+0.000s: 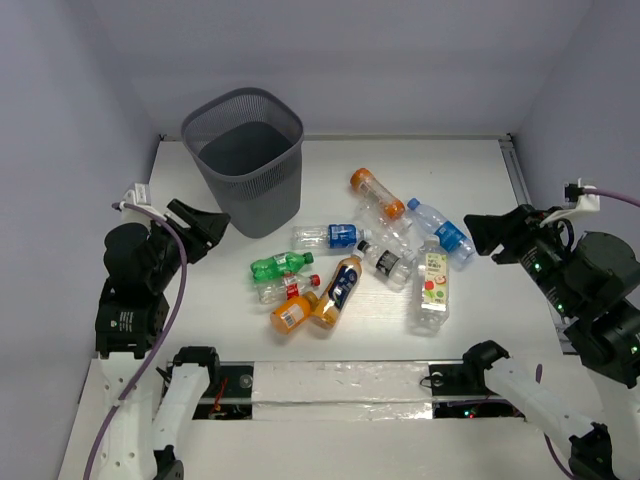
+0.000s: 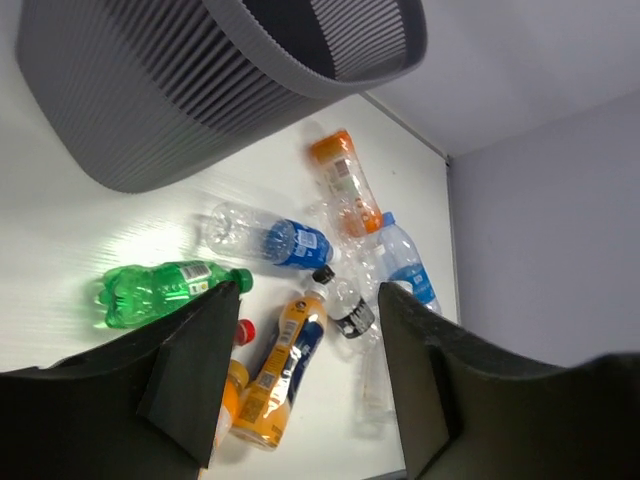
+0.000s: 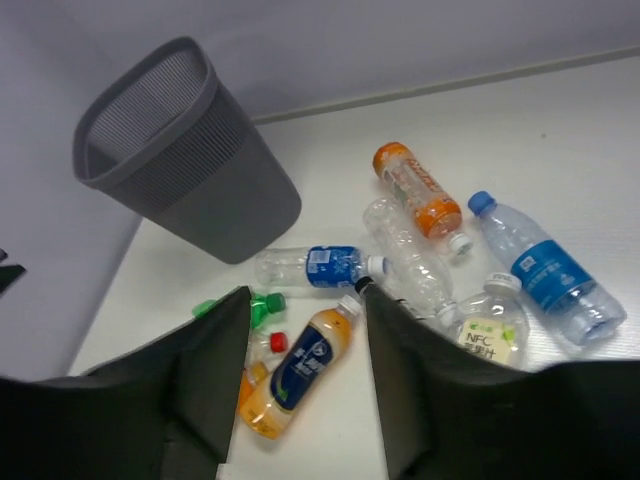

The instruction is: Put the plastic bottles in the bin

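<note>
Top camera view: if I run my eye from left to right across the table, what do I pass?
left gripper → bin → orange bottle → blue-capped water bottle → right gripper

The bin is matt grey mesh (its rim solid and smooth), while the bottles are glossy plastic, mostly clear. The surface is smooth with a faint sheen; the left tool and right tool look matt black.
</note>
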### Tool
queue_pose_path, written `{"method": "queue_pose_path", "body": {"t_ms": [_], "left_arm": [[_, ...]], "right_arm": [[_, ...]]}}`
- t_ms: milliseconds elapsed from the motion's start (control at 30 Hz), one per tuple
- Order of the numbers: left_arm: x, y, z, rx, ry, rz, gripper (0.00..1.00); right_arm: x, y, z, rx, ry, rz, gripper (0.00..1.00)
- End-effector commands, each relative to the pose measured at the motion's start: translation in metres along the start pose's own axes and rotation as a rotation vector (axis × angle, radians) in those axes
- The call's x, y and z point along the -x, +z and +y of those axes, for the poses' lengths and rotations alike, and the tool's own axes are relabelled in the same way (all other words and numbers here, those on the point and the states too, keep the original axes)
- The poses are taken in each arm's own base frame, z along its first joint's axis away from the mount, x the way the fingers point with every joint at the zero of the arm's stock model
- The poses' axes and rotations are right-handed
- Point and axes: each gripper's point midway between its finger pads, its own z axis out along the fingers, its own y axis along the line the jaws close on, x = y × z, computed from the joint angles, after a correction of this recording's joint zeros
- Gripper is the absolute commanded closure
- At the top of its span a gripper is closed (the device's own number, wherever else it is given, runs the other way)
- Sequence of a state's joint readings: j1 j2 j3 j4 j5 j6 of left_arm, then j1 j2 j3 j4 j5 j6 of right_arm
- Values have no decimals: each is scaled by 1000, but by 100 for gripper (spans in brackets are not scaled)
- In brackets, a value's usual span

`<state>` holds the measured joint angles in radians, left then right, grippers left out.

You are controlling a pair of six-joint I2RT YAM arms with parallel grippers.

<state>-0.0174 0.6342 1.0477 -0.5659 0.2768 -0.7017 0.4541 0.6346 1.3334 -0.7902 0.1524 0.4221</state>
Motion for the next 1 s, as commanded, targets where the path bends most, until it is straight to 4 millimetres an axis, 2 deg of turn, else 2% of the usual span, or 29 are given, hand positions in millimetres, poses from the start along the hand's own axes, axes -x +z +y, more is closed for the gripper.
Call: {"method": "queue_pose_path", "body": {"t_ms": [0, 33, 67, 100, 133, 200, 300, 333, 367, 433, 500, 533, 567, 600, 633, 667, 733, 767, 800, 833, 867, 900, 933, 967], "left_arm": [[5, -6, -24, -116, 46, -9, 53], [5, -6, -27, -135, 50, -5, 59], [2, -6, -34, -179, 57, 9, 66], [1, -5, -37, -192, 54, 18, 82], [-2, -3, -39, -208, 48, 38, 89], [-10, 2, -42, -239, 39, 63, 100], [-33, 7, -51, -270, 31, 110, 100], [-41, 9, -54, -269, 33, 129, 100], [-59, 8, -62, -274, 46, 162, 100], [-86, 12, -65, -243, 69, 225, 100], [-119, 5, -65, -186, 123, 281, 100], [-134, 9, -61, -144, 157, 309, 100], [-143, 10, -50, -80, 200, 309, 100], [-165, 3, -53, -88, 248, 367, 100], [-185, 11, -46, -39, 296, 408, 100], [-195, 12, -45, -23, 329, 429, 100], [-225, 22, -40, 27, 419, 482, 81], [-227, 28, -40, 50, 438, 471, 72], [-230, 34, -46, 50, 439, 465, 54], [-241, 42, -43, 71, 464, 478, 45], [-244, 48, -52, 48, 470, 474, 37], [-250, 52, -53, 52, 487, 482, 28], [-259, 62, -47, 84, 512, 497, 26], [-263, 68, -46, 87, 531, 508, 23]], "right_arm": [[3, -3, -2, -18, 25, -12, 56], [1, -1, -2, -21, 25, -2, 65], [-1, 0, -3, -22, 24, 4, 88], [-4, 1, -3, -24, 22, 14, 95], [-8, 3, -4, -24, 20, 32, 99], [-23, 9, -4, -19, 13, 86, 100], [-56, 19, -3, 7, 21, 199, 100], [-82, 25, -8, 5, 24, 265, 100], [-97, 27, -5, 31, 30, 316, 100], [-130, 31, -10, 32, 59, 400, 100], [-143, 33, -11, 36, 86, 427, 100], [-145, 36, -11, 41, 92, 426, 100], [-153, 37, -13, 35, 95, 444, 100], [-156, 39, -15, 27, 94, 452, 100], [-161, 41, -17, 13, 92, 470, 100], [-165, 43, -21, -1, 91, 480, 100], [-171, 46, -27, -37, 87, 491, 100], [-170, 48, -35, -81, 83, 478, 97], [-170, 50, -42, -119, 87, 466, 86], [-170, 50, -45, -140, 86, 457, 74], [-169, 52, -50, -164, 83, 446, 44], [-172, 53, -53, -177, 79, 450, 33], [-174, 53, -57, -199, 75, 456, 24], [-178, 56, -64, -237, 61, 467, 9]]}}
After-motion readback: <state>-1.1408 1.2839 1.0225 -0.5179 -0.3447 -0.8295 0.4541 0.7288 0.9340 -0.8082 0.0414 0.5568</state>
